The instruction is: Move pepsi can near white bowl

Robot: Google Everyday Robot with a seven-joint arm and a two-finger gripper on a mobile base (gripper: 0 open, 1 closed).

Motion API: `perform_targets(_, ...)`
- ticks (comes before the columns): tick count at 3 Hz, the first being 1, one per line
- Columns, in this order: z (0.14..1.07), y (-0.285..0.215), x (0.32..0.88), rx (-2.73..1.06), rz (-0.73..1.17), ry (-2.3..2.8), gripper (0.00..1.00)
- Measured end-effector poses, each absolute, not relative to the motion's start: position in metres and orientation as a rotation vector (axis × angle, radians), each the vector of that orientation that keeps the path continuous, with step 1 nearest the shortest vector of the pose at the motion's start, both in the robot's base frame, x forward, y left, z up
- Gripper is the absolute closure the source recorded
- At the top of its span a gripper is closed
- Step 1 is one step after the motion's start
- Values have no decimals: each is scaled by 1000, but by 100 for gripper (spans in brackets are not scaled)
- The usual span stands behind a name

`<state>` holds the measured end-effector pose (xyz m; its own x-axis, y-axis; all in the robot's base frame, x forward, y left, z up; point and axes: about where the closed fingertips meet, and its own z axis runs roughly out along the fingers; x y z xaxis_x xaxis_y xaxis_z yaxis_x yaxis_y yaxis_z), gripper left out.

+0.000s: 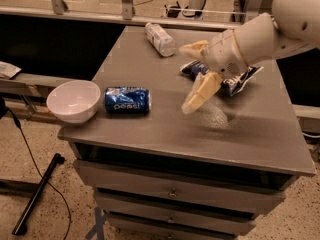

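The pepsi can (pixel 127 100) lies on its side on the grey cabinet top (pixel 165 129), near the front left corner. The white bowl (pixel 74 101) stands right beside it to the left, with a small gap between them. My gripper (pixel 191 76) hangs above the middle of the top, well to the right of the can. Its two cream fingers (pixel 200 93) are spread apart and hold nothing.
A clear plastic bottle (pixel 160 38) lies at the back of the top. A blue chip bag (pixel 225 79) lies at the right, partly behind my arm. Drawers sit under the top. A black cable runs on the floor at the left.
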<state>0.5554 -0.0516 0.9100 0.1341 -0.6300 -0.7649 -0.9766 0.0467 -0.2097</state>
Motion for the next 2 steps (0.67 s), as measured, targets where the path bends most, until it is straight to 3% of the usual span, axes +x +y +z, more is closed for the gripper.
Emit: perform_targets(2,929,-129,567,-1752,314,1819,0)
